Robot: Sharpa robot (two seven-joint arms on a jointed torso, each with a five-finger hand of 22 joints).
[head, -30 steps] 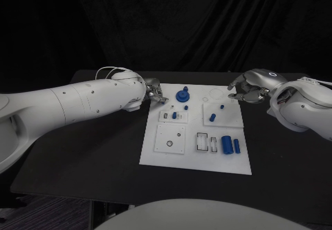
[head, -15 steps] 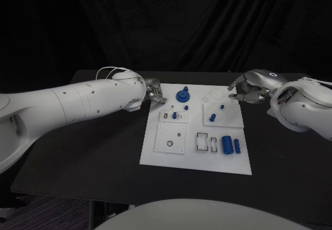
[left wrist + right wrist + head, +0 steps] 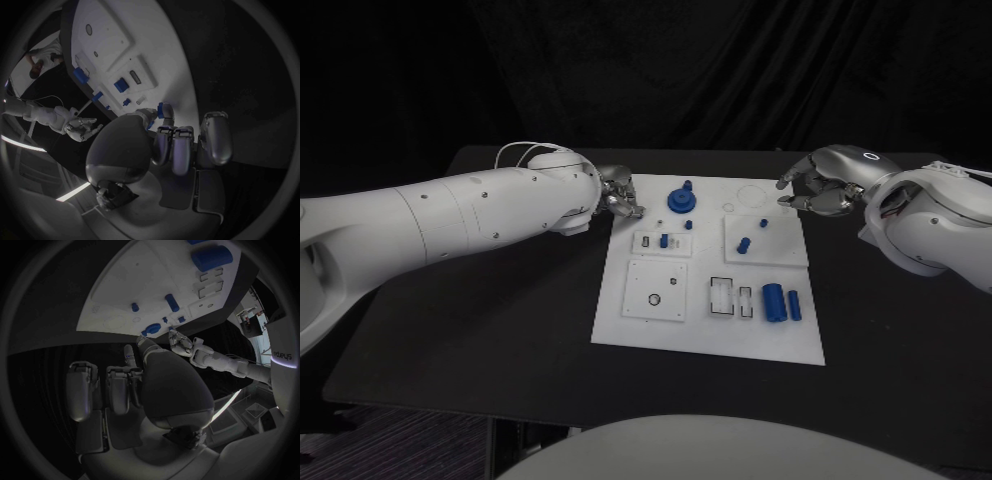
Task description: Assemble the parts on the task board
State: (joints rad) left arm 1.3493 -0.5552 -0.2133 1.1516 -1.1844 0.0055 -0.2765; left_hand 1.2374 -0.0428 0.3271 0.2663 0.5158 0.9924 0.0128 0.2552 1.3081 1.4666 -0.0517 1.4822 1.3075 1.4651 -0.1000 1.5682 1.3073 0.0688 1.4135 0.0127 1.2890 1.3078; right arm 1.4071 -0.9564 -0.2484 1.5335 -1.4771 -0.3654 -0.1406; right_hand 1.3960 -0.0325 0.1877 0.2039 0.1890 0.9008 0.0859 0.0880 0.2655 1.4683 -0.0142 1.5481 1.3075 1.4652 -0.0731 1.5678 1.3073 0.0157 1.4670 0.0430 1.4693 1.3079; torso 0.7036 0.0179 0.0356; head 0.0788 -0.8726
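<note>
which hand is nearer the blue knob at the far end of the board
Left. The left hand sits just off the board's far left edge, close beside the blue knob. The right hand is off the far right corner, farther away.

The task board (image 3: 708,330) lies mid-table (image 3: 473,330), left hand (image 3: 620,196) and right hand (image 3: 816,190) flanking its far corners

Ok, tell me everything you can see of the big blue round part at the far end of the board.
The blue round part stands upright on the task board, near its far edge and left of the middle. It looks like plastic: a wide disc base with a narrower knob rising from its centre. Neither hand touches it; the left hand hovers beside it at the board's left edge.
</note>
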